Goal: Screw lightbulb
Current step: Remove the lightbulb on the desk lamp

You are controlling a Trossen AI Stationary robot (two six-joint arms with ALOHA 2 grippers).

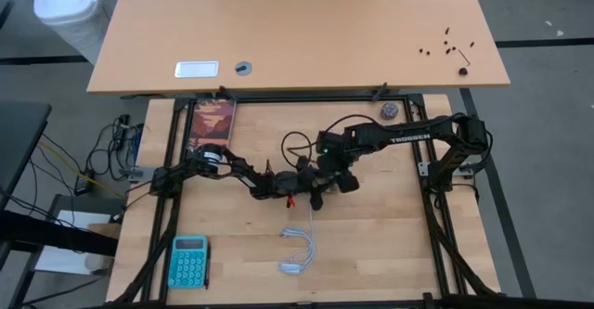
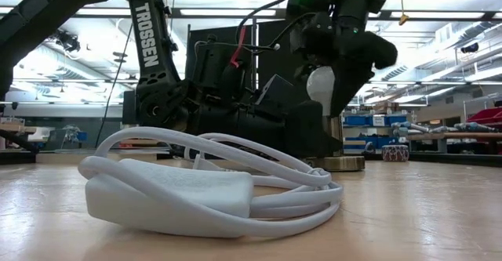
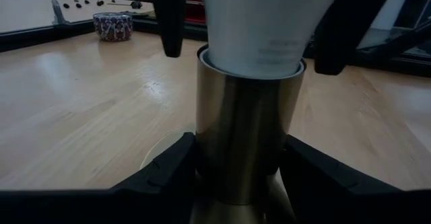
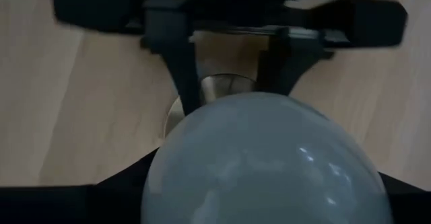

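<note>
Lightbulb (image 4: pixel 266 163) was white, smooth, rounded dome up, narrowing toward its neck; printed text faint on the neck in my left wrist view. It sat upright with its base down inside the brass-coloured socket tube (image 3: pixel 246 130), mid-table, slightly off centre toward the far side.

My right gripper (image 2: pixel 329 81) came down from above with its dark fingers (image 3: pixel 172 22) on either side of the bulb's glass, clamped on it as far as I could see. In the low view the bulb showed pale between those fingers.

My left gripper (image 3: pixel 236 167) was at table level, fingers closed against both sides of the socket tube, holding it upright. The two grippers met at the same spot, left under right.

Socket held only the bulb's base. A small patterned bowl (image 3: pixel 112 26) stood near the far right corner; couldn't tell its contents.

White coiled cord (image 2: pixel 212 183) with adapter lay nearer the front edge, apart from both arms. Teal calculator (image 1: pixel 188 261) at front left corner.
</note>
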